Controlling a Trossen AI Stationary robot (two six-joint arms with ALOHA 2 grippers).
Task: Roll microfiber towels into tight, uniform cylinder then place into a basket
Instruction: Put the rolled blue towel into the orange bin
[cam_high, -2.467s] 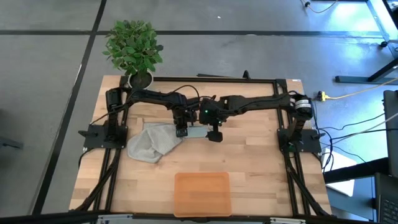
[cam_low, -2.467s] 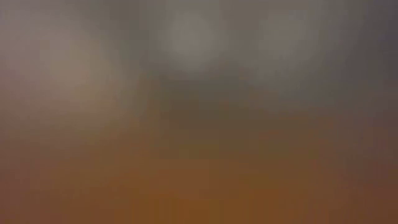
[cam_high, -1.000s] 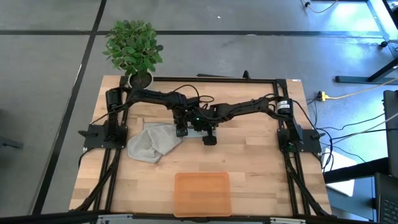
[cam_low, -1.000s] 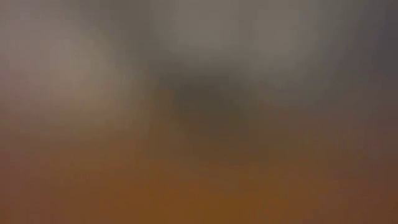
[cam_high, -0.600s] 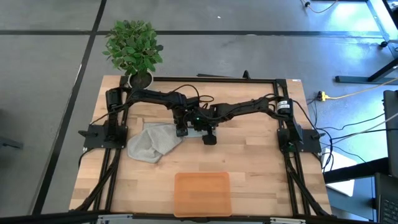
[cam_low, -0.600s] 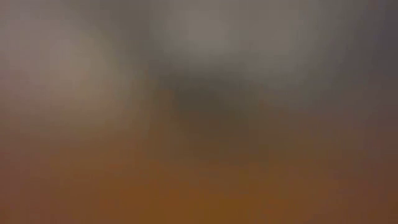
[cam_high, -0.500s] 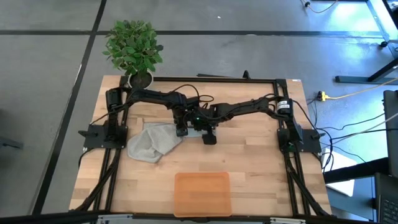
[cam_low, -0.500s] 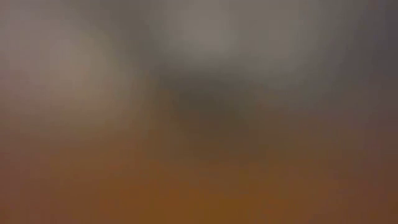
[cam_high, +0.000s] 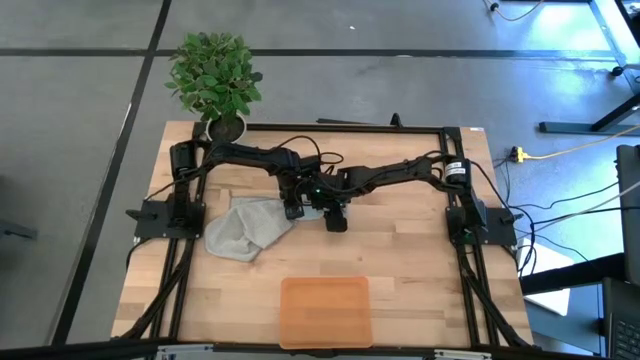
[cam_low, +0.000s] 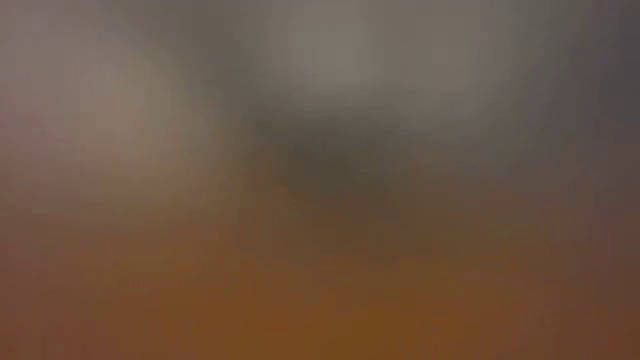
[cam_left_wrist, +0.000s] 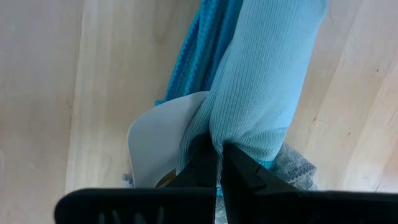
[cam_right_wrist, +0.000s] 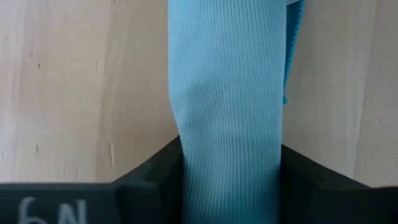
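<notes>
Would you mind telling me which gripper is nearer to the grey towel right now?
Left. The left gripper, shut on the blue towel, sits right at the grey towel's edge. The right gripper straddles the blue towel farther out, on the side away from the grey one.

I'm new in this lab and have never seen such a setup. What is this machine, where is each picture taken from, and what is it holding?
Two dark robot arms work at a wooden table. One picture looks straight down; one sits at table height but shows only blur; two ride on the wrists. The left claw is shut on one end of a rolled pale blue towel; the right claw straddles the roll. A grey towel lies crumpled beside them, an orange basket sits at the near edge, and a potted plant stands at a far corner.
</notes>
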